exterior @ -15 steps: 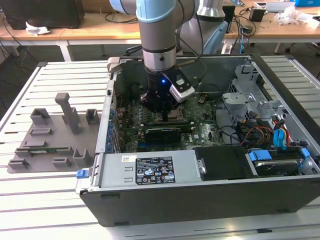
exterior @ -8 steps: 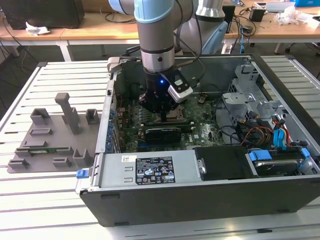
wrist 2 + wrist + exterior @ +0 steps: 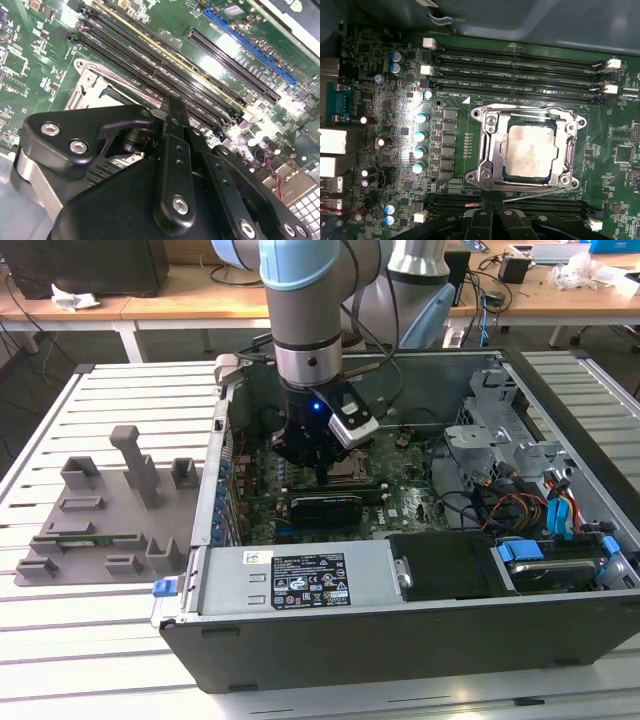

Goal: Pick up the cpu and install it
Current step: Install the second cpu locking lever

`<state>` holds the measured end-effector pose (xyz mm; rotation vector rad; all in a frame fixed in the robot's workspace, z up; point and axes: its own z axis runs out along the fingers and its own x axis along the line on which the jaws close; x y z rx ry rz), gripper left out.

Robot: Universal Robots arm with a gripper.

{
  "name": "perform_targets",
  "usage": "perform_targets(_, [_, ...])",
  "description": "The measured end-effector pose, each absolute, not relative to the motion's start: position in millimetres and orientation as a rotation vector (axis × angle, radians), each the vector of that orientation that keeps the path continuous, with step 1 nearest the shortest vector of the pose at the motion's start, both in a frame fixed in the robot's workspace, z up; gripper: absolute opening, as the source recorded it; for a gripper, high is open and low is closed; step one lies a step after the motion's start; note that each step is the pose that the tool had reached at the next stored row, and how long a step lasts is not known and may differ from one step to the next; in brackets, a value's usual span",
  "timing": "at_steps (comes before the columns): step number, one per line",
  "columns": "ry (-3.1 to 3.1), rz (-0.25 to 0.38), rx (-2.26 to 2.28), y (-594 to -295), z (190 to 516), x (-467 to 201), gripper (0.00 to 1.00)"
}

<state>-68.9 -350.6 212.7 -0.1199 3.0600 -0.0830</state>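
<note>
Already in its socket (image 3: pixel 527 150), the cpu (image 3: pixel 529 151) just beyond the pincer (image 3: pixel 492 212).

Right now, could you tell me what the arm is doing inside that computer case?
The gripper is down inside the open computer case, just above the motherboard. The cpu sits in its metal socket frame, silvery top facing up. The gripper hangs by the socket's edge and holds nothing that can be seen.
</note>
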Motion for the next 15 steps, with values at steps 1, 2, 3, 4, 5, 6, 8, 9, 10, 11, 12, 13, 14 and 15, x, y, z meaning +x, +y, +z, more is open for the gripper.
perform_targets(1, [3.060, -0.077, -0.120, -352, 213, -69, 0.11])
perform_targets(2, [3.060, -0.059, -0.119, -354, 213, -70, 0.11])
perform_targets(3, [3.060, -0.038, -0.118, -356, 213, -70, 0.11])
perform_targets(4, [3.060, -0.026, -0.118, -356, 213, -70, 0.11])
perform_targets(5, [3.060, -0.017, -0.117, -357, 213, -71, 0.11])
perform_targets(6, [3.059, -0.007, -0.117, -358, 213, -71, 0.11])
perform_targets(8, [3.059, 0.011, -0.116, -359, 213, -72, 0.11])
perform_targets(9, [3.059, 0.020, -0.116, -360, 213, -72, 0.11])
perform_targets(10, [3.058, 0.035, -0.115, -361, 213, -73, 0.11])
perform_targets(11, [3.057, 0.055, -0.114, -364, 212, -74, 0.11])
perform_targets(12, [3.057, 0.068, -0.114, -366, 212, -74, 0.11])
perform_targets(13, [3.056, 0.087, -0.113, -369, 212, -74, 0.11])
perform_targets(14, [3.054, 0.115, -0.112, -371, 212, -75, 0.11])
perform_targets(15, [3.053, 0.130, -0.111, -372, 211, -75, 0.11])
